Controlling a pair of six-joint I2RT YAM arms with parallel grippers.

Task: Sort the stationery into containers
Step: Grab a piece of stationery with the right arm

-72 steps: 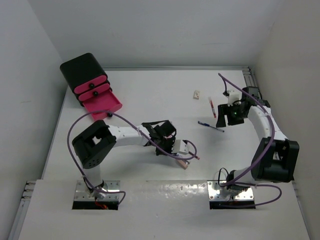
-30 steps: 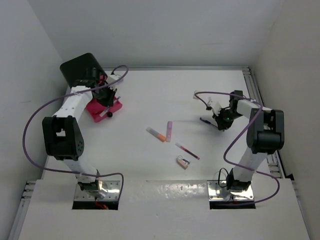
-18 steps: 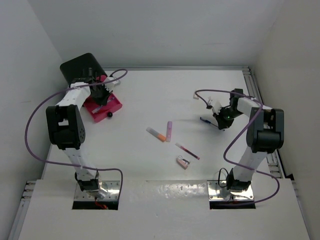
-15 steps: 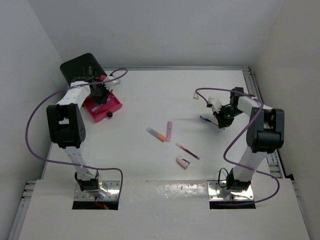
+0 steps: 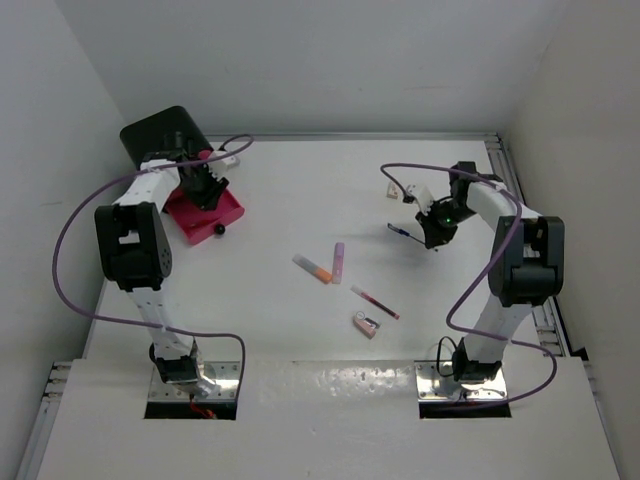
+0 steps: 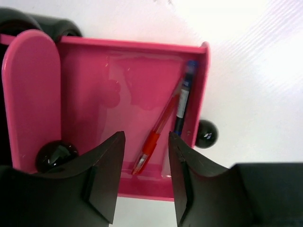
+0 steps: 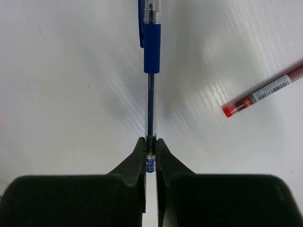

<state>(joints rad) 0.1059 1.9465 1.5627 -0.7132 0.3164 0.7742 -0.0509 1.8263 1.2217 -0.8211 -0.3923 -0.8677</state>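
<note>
Black cabinet (image 5: 160, 135), upper left: open pink drawer (image 6: 85, 118) contains a red pen (image 6: 156, 135) and a blue pen (image 6: 183, 101). Left gripper (image 6: 145, 137) is spread above it. Right gripper (image 7: 150, 142) pinches a second blue pen (image 7: 151, 56).

Left arm stretched forward-left, pincer (image 6: 146, 138) spread wide. Right arm stretched forward, pincer (image 7: 150, 147) clamped on a blue pen (image 7: 152, 47).
</note>
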